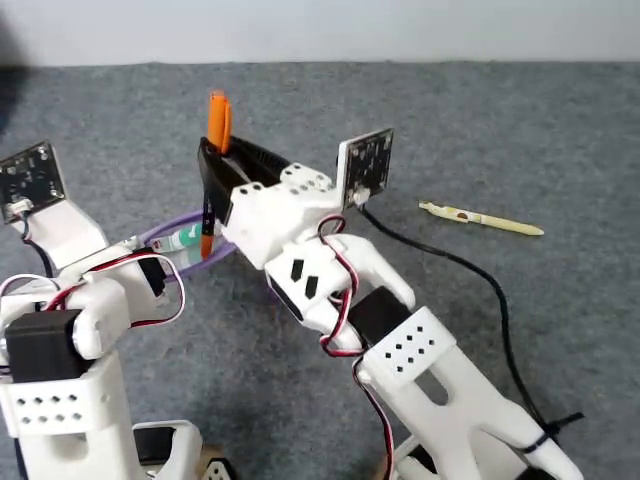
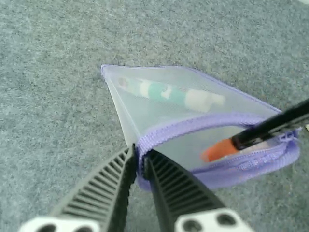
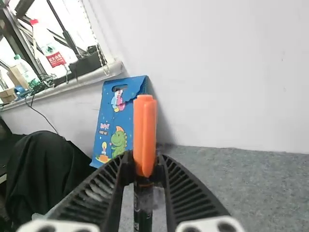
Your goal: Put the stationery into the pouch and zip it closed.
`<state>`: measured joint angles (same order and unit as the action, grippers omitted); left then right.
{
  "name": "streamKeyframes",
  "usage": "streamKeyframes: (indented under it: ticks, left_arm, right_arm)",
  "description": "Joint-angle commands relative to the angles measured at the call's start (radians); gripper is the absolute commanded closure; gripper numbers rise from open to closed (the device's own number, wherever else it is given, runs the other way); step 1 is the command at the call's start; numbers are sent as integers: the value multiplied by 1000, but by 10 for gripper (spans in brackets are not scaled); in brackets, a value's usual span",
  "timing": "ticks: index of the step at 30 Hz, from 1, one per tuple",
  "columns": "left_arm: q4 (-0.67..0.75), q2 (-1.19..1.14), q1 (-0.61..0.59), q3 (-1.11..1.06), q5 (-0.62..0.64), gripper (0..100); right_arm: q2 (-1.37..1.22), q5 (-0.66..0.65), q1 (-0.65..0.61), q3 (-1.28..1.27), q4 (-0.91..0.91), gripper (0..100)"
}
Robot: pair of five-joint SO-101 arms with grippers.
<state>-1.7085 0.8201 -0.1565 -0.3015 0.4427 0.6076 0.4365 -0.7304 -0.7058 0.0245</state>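
Releasing too early looks like the main risk. The right gripper (image 3: 143,163), clamped on the black-barrelled marker with orange ends (image 3: 145,128), holds it nearly upright with only its lower tip just inside the mouth of the translucent pouch with a purple zipper (image 2: 183,126). Let go there, it could tip over the rim onto the grey felt-like table (image 1: 520,120). The left gripper (image 2: 140,157) is pinched on the zipper edge, propping the mouth open; a hard downward shove could pull that hold loose or collapse the opening. A teal-and-white stick (image 2: 169,93) lies inside along the far wall, leaving room beside it. The cream-coloured pen (image 1: 480,218) lies well apart on open table, easy to approach.
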Motion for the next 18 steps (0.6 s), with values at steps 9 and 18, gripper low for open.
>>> streamKeyframes:
  ticks: [9, 18]
  left_arm:
    - [5, -8, -2, 53, 3, 989]
    - [6, -8, -2, 53, 3, 989]
  right_arm:
    - [170, -144, -87, -12, 265, 808]
    - [352, -144, -97, -9, 418, 798]
